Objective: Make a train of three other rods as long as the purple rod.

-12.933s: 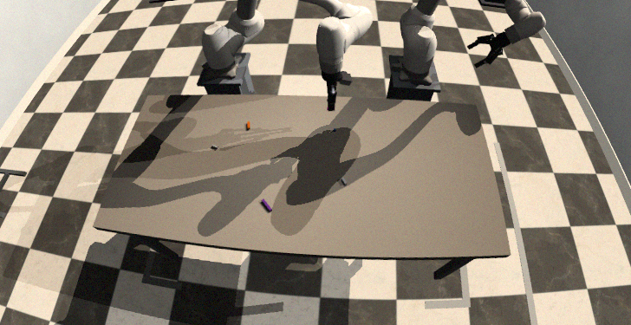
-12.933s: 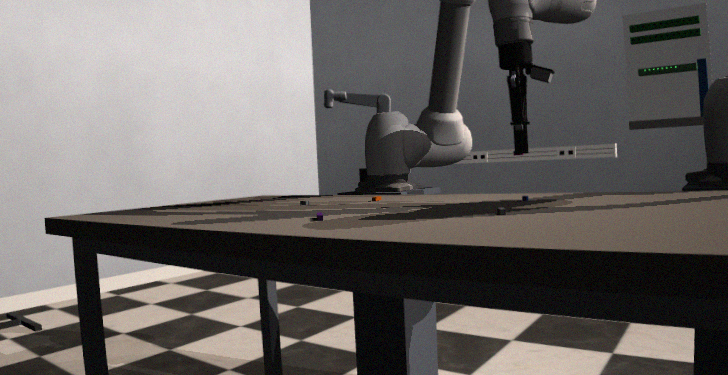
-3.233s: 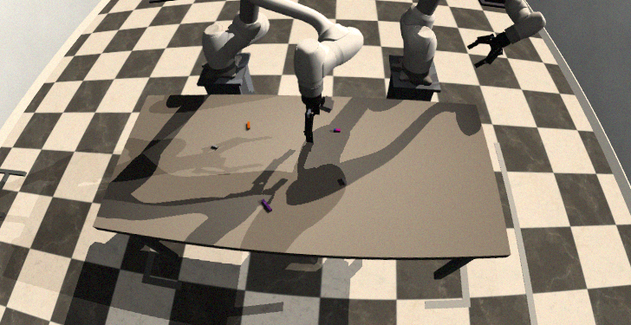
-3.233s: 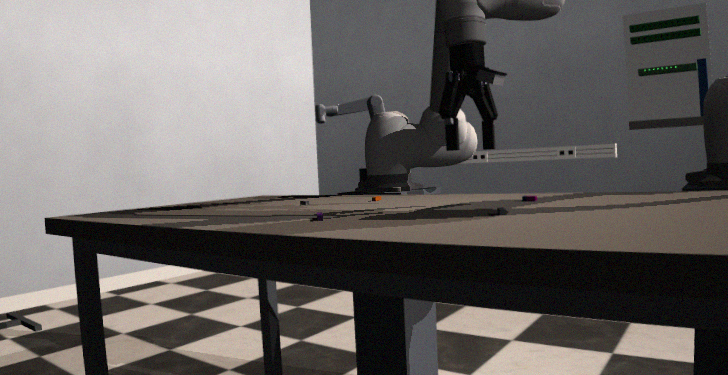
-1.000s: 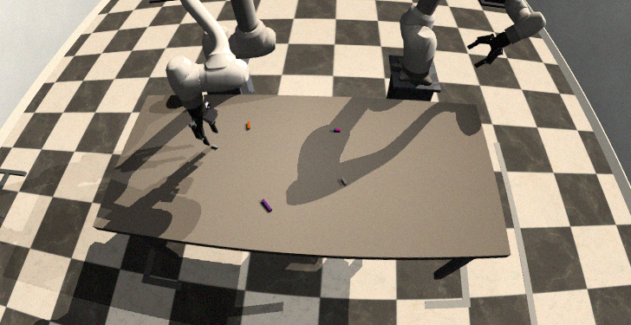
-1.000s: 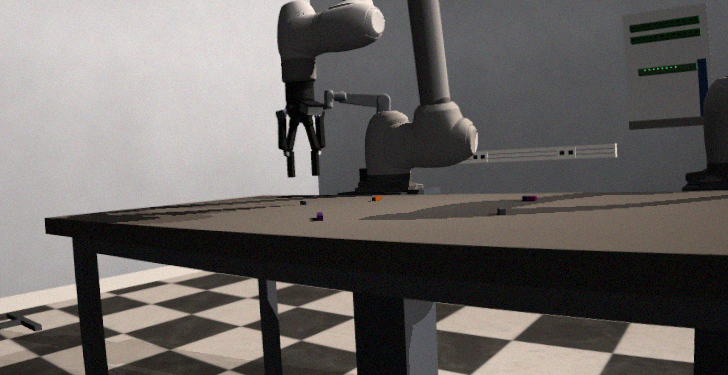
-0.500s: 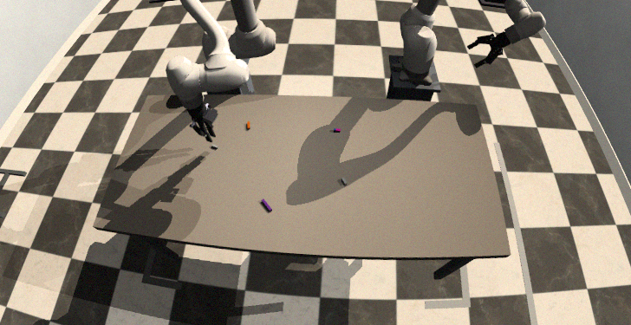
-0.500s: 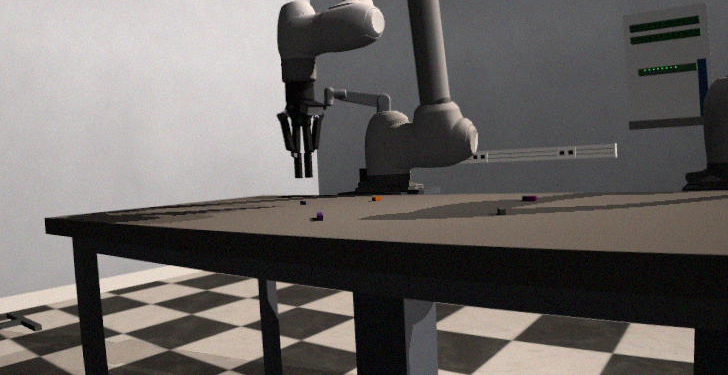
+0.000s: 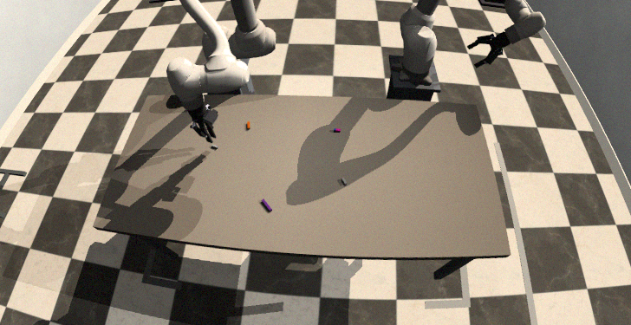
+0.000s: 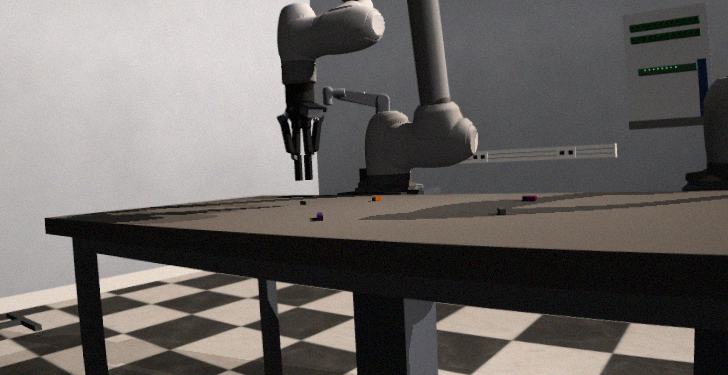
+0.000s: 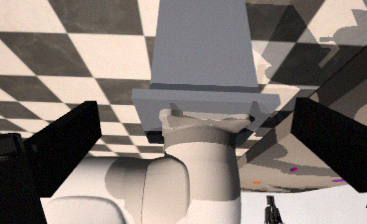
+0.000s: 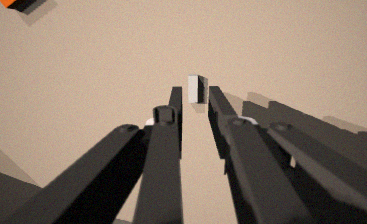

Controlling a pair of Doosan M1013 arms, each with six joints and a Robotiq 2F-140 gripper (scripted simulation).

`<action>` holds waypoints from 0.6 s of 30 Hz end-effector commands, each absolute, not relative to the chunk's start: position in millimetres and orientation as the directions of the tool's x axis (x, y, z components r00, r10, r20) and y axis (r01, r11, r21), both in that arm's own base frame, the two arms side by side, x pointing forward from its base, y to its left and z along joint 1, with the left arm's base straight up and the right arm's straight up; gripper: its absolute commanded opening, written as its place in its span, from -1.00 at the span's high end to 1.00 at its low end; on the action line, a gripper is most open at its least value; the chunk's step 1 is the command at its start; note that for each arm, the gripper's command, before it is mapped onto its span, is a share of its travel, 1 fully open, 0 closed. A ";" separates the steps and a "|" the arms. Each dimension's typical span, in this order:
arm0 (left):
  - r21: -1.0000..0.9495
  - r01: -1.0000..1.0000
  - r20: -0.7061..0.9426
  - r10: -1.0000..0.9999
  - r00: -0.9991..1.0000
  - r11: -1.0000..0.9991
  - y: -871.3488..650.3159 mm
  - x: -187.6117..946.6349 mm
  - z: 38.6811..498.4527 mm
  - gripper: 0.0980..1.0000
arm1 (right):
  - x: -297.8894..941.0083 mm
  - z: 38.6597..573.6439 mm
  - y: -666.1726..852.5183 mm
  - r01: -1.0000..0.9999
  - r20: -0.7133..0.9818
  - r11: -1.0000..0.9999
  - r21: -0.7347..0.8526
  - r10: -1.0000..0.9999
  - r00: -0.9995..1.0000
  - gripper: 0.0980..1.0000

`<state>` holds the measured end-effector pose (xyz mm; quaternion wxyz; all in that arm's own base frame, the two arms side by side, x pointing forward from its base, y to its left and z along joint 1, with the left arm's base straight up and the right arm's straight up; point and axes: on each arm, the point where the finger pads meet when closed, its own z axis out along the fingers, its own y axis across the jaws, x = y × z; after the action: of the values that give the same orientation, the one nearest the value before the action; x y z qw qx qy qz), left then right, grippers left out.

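Brown table [image 9: 397, 217] [image 10: 356, 242] [image 11: 284, 150] [image 12: 109, 60], dark edge and legs, on checkered floor [image 9: 313, 9] [image 10: 219, 316] [image 11: 114, 55]; pale grey wall [image 9: 43, 13] [image 10: 152, 92] left, wall panel [image 10: 667, 92] with green strips in exterior view. Arm shadows across tabletop.

Rods, all flat: grey rod [image 9: 214, 146] [image 10: 303, 202] [image 12: 193, 89] at left; orange rod [image 9: 248, 125] [image 10: 376, 198] [image 11: 256, 182] [image 12: 6, 2] far left, apart from it; magenta rod [image 9: 338, 130] [image 10: 532, 198] [image 11: 294, 169] far side, right of middle, with blue rod [image 9: 335, 129] at its left end, touching or nearly. Second grey rod [image 9: 343, 181] [image 10: 501, 211] right of middle, nearer. Purple rod [image 9: 266, 204] [image 10: 319, 216] [image 11: 339, 180] near side, slanted, well apart from the others. No three-rod train made.

Right gripper [image 9: 209, 136] [image 10: 303, 178] [image 12: 195, 89]: above the left grey rod, pointing down, fingers narrowly apart, nothing between. Left gripper [image 9: 472, 55] [image 11: 196, 102]: off the table, far right, fingers wide apart, empty.
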<state>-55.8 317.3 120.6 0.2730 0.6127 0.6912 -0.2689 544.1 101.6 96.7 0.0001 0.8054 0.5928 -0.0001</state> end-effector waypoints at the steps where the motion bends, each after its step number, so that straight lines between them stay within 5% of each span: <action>1: -0.038 0.994 -0.706 0.701 -0.100 0.104 317.6 -55.9 121.0 -1.00 | 544.5 92.9 101.7 0.955 0.001 -0.297 0.001 0.955 0.297 0.70; 18: -0.038 0.994 -0.706 0.701 -0.100 0.104 317.6 -55.9 121.0 -1.00 | 544.5 69.8 101.7 0.955 0.001 -0.297 0.001 0.955 0.297 0.70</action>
<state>-55.8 317.3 120.6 0.2730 0.6127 0.6912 -0.2689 544.1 101.6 74.2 0.0000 0.8054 0.5928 -0.0001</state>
